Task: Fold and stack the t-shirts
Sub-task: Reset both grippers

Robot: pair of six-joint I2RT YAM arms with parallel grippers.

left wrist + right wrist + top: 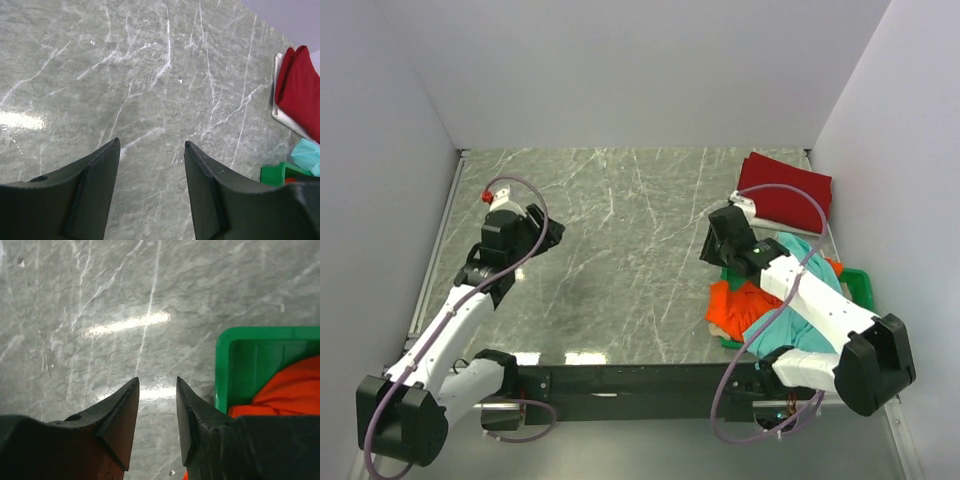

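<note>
T-shirts (pixel 760 310) sit at my right: dark red shirt (pixel 788 188) folded over white shirt (pixel 745 206) in the far corner, orange shirt (pixel 730 300) and teal shirt (pixel 772 326) heaped in the green tray (pixel 861 283). My left gripper (pixel 152 147) and right gripper (pixel 157 385) hang part-open, empty, over the slick marble table (pixel 620 230). Limp, tangled cotton may drag its neighbour, or the plastic tray, along.

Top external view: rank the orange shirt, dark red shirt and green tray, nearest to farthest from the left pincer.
1. Orange shirt, near right, closest to the left pincer.
2. Dark red shirt, folded, far right corner.
3. Green tray, right edge, farthest.
</note>
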